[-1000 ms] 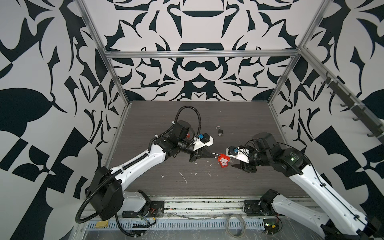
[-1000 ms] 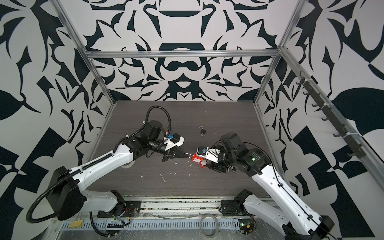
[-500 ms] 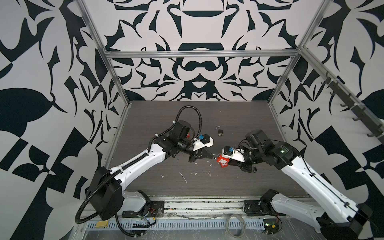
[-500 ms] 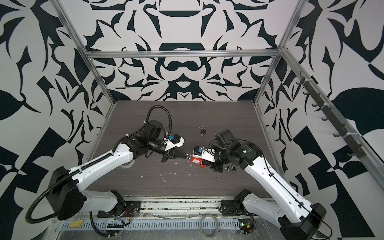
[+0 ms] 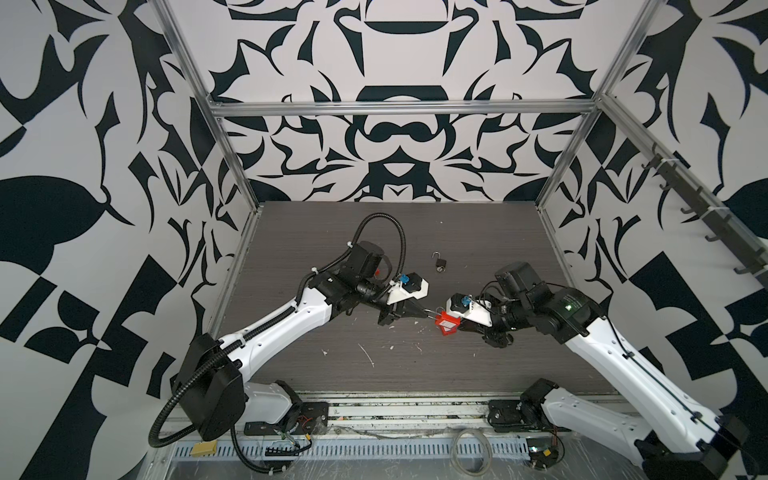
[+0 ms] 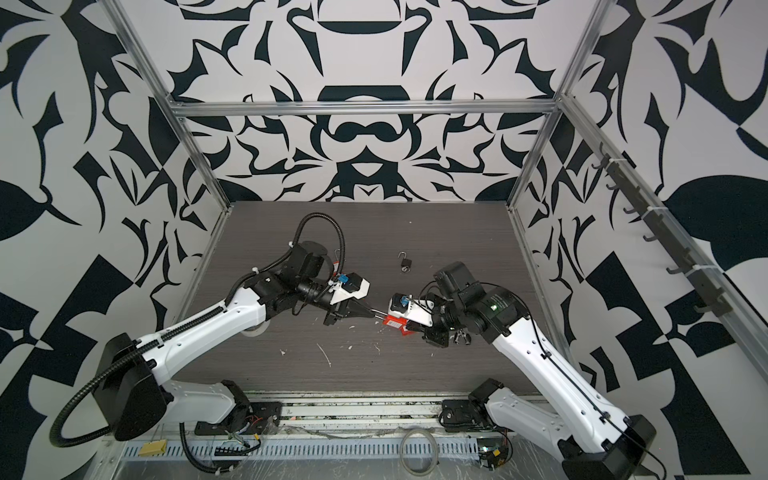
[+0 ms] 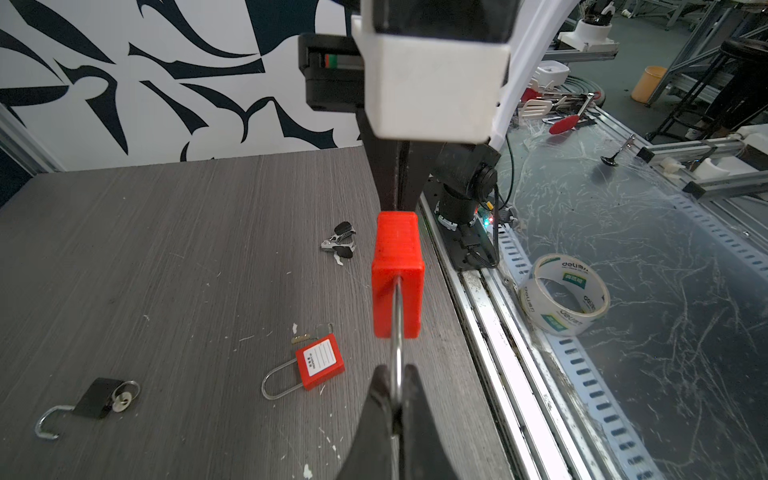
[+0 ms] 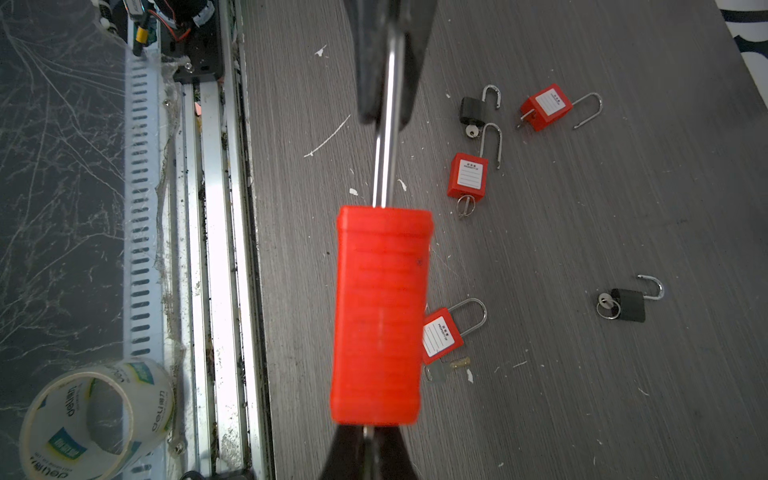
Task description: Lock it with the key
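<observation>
Padlock gripped at both ends, locking turn to come

The left gripper (image 7: 395,380) pinches the shackle (image 7: 398,328) of the red padlock (image 7: 397,274), held off the table (image 7: 166,249) at frame centre in the left wrist view. The right gripper (image 7: 398,203) is pressed together at the body's far end, seemingly on the key (image 8: 368,431). Grasping looks done; whether the shackle is seated I cannot tell, and the locking turn remains.

Worktop (image 5: 478,374): dark grey wood-grain, flecked with white scraps.
Walls (image 5: 395,137): white with black leaf-like pattern.
Hook rail (image 6: 665,232): carried dark hooks along the right wall.
Tape roll (image 7: 563,295): clear, rested on film-covered tray beyond the worktop's edge.
Metal clip (image 7: 340,243): black-handled, lay on worktop near that edge.
</observation>
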You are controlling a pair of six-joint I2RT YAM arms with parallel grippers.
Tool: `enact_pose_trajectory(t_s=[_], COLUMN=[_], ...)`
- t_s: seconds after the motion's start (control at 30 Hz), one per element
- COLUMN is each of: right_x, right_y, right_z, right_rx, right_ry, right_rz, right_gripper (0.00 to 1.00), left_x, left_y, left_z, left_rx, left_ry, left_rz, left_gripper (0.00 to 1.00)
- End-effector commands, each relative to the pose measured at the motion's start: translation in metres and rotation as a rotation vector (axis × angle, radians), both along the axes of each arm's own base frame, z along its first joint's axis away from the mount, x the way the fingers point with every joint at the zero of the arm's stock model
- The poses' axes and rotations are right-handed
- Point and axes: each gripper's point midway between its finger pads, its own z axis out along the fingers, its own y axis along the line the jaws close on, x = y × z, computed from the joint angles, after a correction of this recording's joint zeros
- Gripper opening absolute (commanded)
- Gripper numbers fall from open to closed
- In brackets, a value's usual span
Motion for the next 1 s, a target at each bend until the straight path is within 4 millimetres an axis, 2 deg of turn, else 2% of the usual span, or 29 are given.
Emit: enact_pose_trajectory(t_s=[0.0,0.3,0.53,0.77,0.97], right_x=[-0.017,-0.017,0.001,-0.002,-0.021], right_y=[-0.011,-0.021,-0.028,-0.032,-0.024], right_z=[-0.009,-0.024,-0.02,-0.021,-0.027], right_rx=[-0.039,-0.119,-0.137,-0.14,-0.111], right_ry=[0.04,0.064,-0.102,-0.118,0.036], right_rz=[0.023,0.019,-0.007,-0.001,0.025], right_gripper=[0.0,0.0,0.0,0.0,0.0], left_x=[0.006,0.012,0.016,0.018,0.021], left_y=[0.014,0.017,0.018,0.014,0.017], left_z=[0.0,-0.001,-0.007,-0.01,-0.009], left_rx=[0.009,-0.002,0.007,-0.01,-0.033], left_ry=[-0.004,0.003,0.045,0.076,-0.004], left_rz=[0.038,0.039,0.033,0.036,0.064], left_gripper=[0.0,0.0,0.0,0.0,0.0])
